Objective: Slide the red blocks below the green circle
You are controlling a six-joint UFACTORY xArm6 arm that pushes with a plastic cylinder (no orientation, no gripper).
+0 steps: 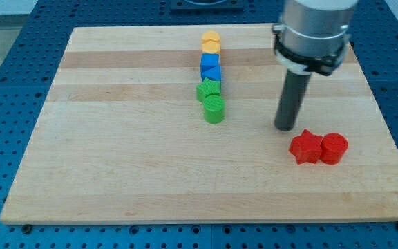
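Nearest you, toward the board's [116, 173] right edge, a red star [305, 146] and a red cylinder [334, 148] sit touching, star on the left. Just beyond the star, your rod's tip [285, 128] rests on the wood, close but apart, holding nothing; it has no gripper. Farther back, mid-board, a column runs toward the far edge: green circle [214, 108], another green block [209, 90], two blue blocks [211, 68], two yellow blocks [211, 41].
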